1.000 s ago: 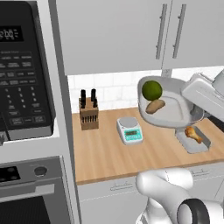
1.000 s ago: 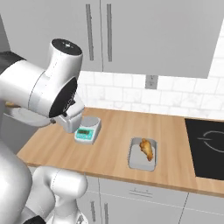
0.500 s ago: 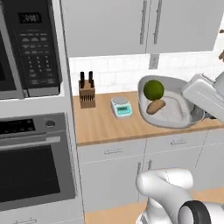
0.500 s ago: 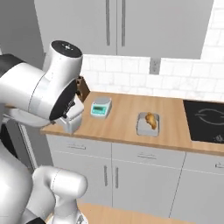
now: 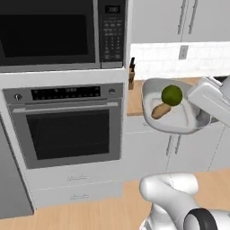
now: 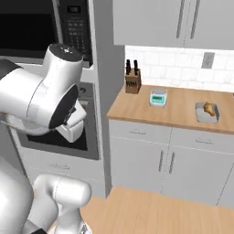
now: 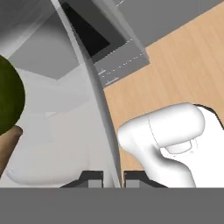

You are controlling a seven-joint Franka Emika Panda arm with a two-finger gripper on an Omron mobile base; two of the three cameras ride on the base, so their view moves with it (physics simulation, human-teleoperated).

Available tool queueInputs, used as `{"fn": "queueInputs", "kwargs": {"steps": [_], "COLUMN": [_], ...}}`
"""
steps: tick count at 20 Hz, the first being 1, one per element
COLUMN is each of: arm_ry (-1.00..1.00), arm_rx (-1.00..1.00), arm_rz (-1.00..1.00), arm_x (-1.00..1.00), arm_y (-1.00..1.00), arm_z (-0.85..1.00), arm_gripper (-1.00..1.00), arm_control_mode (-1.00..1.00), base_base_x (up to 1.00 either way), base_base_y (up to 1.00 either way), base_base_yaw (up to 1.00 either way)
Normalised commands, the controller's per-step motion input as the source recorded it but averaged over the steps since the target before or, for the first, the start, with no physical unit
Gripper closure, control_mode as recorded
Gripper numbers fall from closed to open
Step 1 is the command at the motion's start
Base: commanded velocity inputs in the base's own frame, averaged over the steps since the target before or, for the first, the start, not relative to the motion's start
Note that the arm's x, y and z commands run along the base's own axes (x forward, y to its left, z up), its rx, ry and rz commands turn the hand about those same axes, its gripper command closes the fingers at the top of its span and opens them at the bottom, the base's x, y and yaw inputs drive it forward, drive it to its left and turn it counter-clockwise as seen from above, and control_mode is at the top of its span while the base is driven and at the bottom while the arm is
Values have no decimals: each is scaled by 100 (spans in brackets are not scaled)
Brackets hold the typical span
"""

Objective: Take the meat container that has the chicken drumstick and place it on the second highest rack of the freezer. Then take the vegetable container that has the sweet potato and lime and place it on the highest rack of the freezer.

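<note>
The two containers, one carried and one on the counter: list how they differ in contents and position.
The vegetable container holds a lime and sweet potato; the meat container holds a drumstick. The first is held in the air by its rim, the second rests on the counter. Both are pale, shallow and open-topped.

— Hidden or cut off?
— Lime sliced by the hand view's left edge, sweet potato too. Gripper mostly sunk under the bottom band, fingertips barely out beside the vegetable container rim.
— On the bench?
— Meat container near the right end, the drumstick showing as a small brown lump
</note>
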Motion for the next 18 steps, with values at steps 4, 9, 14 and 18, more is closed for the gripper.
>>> {"fn": "queueInputs", "kwargs": {"steps": [4, 9, 14, 18], "arm_ry": [0, 0, 0, 0], "arm_rx": [0, 0, 0, 0], "arm_rz": [0, 0, 0, 0], "arm_x": [0, 0, 0, 0], "arm_y": [0, 0, 0, 0], "arm_z": [0, 0, 0, 0], "arm_gripper": [100, 100, 100, 100], "arm_control_mode": [100, 100, 100, 100], "base_base_x": [-51, -29, 42, 54], "base_base_y": [100, 100, 100, 100], "base_base_yaw": [21, 22, 7, 17]}}
